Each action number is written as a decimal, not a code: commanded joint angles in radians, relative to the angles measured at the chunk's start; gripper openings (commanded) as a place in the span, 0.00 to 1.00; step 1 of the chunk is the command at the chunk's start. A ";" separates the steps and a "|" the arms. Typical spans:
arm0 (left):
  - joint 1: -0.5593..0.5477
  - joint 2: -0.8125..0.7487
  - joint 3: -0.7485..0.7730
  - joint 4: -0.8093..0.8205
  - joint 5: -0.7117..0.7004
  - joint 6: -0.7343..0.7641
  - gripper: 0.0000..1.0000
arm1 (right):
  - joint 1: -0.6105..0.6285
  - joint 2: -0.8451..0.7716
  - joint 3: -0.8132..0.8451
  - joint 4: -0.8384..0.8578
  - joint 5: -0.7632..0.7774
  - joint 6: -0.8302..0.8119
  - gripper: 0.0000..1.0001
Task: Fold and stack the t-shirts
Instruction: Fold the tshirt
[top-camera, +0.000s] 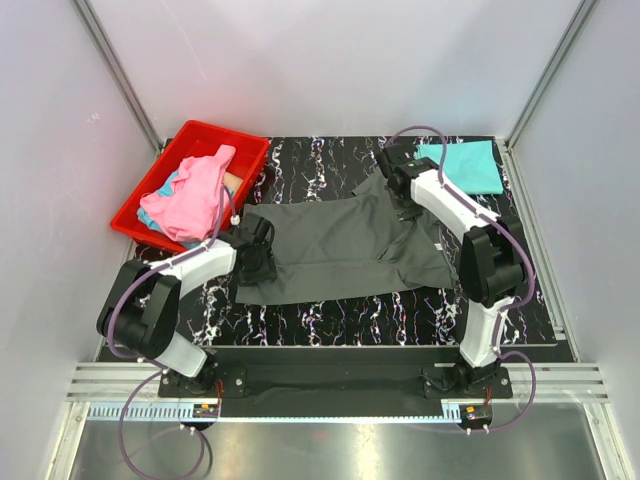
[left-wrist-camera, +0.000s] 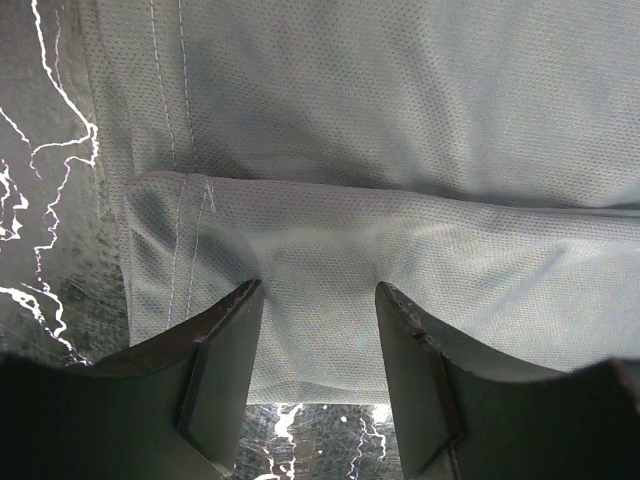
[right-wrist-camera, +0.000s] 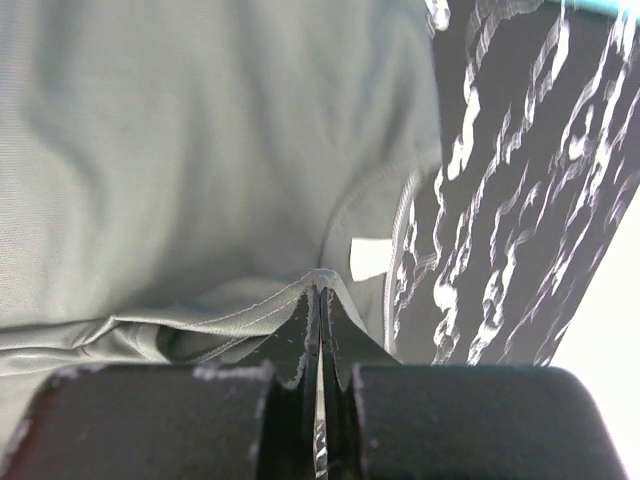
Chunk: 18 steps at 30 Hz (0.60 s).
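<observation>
Limp grey shirt (top-camera: 340, 250), best gripped at seams: right claw (right-wrist-camera: 320, 300) pinches its sleeve edge, left claw (left-wrist-camera: 320, 330) open, empty, over its hem

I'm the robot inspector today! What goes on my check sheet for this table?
Surface: black white-veined tabletop.
Job's things: dark grey cloth t-shirt partly folded; folded teal t-shirt at far right corner; pink t-shirt and light blue t-shirt heaped in red plastic bin.
Clutter: nothing seen.
Grippers: left gripper open over the grey shirt's hem; right gripper shut on its edge.
Cables: purple cables loop along both arms.
Surroundings: white walls, metal frame rails.
</observation>
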 joint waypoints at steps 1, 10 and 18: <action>0.000 0.020 -0.037 0.054 -0.004 -0.017 0.56 | 0.046 0.008 0.040 0.107 0.028 -0.199 0.00; 0.000 0.009 -0.049 0.035 -0.040 -0.010 0.56 | 0.105 0.081 -0.040 0.250 0.076 -0.366 0.00; -0.001 0.007 -0.052 0.026 -0.054 -0.010 0.56 | 0.118 0.023 -0.098 0.413 0.013 -0.486 0.02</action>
